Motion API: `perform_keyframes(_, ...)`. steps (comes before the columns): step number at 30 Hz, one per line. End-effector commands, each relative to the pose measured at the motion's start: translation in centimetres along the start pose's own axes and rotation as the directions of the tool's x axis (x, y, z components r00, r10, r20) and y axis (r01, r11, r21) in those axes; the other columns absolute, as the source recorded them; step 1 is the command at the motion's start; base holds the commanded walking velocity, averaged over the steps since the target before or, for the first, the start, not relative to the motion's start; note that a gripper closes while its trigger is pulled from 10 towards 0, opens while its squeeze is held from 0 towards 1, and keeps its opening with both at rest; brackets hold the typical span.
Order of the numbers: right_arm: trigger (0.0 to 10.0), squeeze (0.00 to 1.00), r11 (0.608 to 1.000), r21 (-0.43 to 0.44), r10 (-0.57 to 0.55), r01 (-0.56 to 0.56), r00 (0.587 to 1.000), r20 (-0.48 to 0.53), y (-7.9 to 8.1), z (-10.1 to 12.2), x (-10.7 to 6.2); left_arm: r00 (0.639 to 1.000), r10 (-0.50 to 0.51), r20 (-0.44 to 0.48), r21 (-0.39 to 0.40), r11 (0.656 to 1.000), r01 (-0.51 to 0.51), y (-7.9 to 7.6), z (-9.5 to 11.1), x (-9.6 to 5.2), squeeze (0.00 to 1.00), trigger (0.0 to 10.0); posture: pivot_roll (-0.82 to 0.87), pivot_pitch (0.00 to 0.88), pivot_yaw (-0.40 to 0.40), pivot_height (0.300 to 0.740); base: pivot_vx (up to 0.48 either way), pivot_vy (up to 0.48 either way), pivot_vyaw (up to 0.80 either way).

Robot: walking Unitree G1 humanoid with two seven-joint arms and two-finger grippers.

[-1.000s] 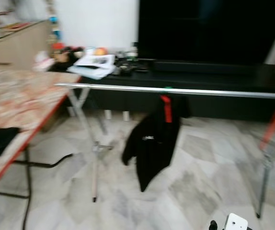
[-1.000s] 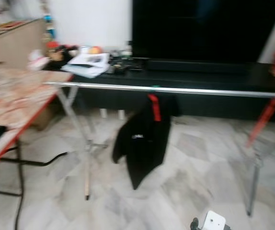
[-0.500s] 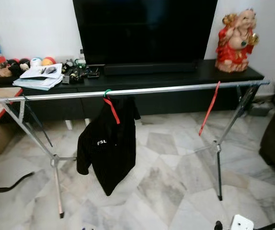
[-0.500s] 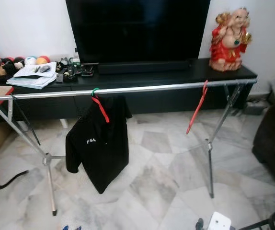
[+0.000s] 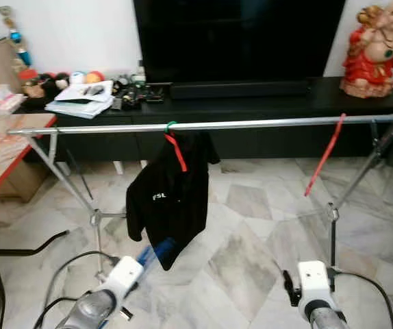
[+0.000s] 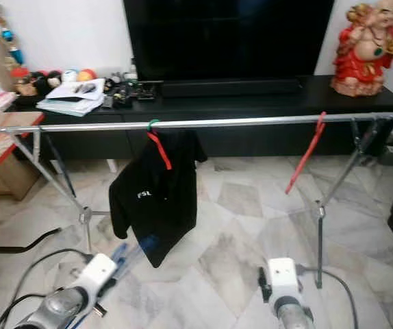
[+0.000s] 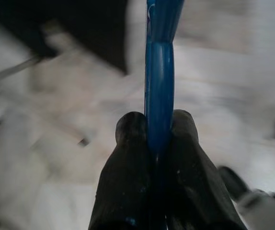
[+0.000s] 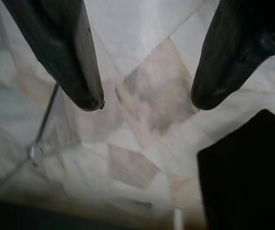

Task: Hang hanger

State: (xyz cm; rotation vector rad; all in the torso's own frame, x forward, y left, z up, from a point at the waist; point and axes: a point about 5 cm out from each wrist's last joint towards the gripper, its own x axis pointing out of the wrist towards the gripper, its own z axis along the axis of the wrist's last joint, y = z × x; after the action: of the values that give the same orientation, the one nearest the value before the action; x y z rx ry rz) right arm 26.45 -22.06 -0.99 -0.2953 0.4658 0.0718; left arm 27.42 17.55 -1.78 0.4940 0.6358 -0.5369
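A silver clothes rail [image 5: 265,124] on folding legs spans the room in front of me. A black shirt [image 5: 169,202] hangs from it on a red hanger with a green hook [image 5: 175,147]. Further right an empty red hanger [image 5: 324,156] hangs tilted on the rail. My left gripper [image 7: 159,117] is shut on a blue hanger [image 5: 157,251], held low below the shirt's hem. My right gripper [image 8: 147,103] is open and empty, low over the marble floor by the rail's right leg.
Behind the rail stands a black TV console [image 5: 361,103] with a large TV, a red statue [image 5: 381,44] and clutter at its left end. A table with an orange edge [image 5: 5,171] is at my left. Cables [image 5: 39,243] run along my arms.
The camera has swung and steadied, shifting the rail to the left in view. Both arms have risen into the eye views, the left one carrying the blue hanger.
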Motion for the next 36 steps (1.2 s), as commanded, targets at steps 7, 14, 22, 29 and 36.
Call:
perform_keyframes(7, 10.0, 0.0, 0.755, -0.337, 0.61, -0.563, 0.791, 0.046, 2.5, 3.0, -1.2, 0.959, -0.282, -0.034, 0.36, 0.892, 0.274, -0.1, 2.1, -0.3, 0.0, 10.0, 0.02, 0.037, 0.08, 0.74, 0.0, 0.0, 0.0)
perform_keyframes(14, 10.0, 0.0, 0.432, -0.398, 0.863, -0.809, 0.5, -0.079, 4.0, 3.2, -3.2, 0.929, -0.37, 0.014, 0.459, 0.828, 0.323, 0.0, 5.1, -0.2, 0.0, 10.0, 0.02, 0.038, 0.077, 0.74, 0.0, 0.0, 0.0)
perform_keyframes(22, 10.0, 0.0, 0.388, -0.469, 0.892, -0.793, 0.452, -0.026, 5.2, 5.4, -2.8, 0.838, -0.543, 0.052, 0.55, 0.716, 0.43, -0.7, 8.3, -0.8, 0.0, 10.0, 0.03, 0.039, 0.07, 0.74, 0.0, 0.0, 0.0)
perform_keyframes(29, 10.0, 0.0, 0.401, -0.51, 0.887, -0.761, 0.462, 0.007, 5.4, 6.2, -2.7, 0.793, -0.609, 0.018, 0.629, 0.623, 0.464, -1.4, 9.8, -1.3, 0.0, 10.0, 0.03, 0.037, 0.075, 0.74, 0.0, 0.0, 0.0)
perform_keyframes(36, 10.0, 0.0, 0.421, -0.585, 0.856, -0.694, 0.518, 0.001, 5.5, 6.2, -2.3, 0.782, -0.624, 0.006, 0.659, 0.59, 0.466, -1.9, 10.5, -1.5, 0.0, 10.0, 0.02, 0.036, 0.076, 0.74, 0.0, 0.0, 0.0)
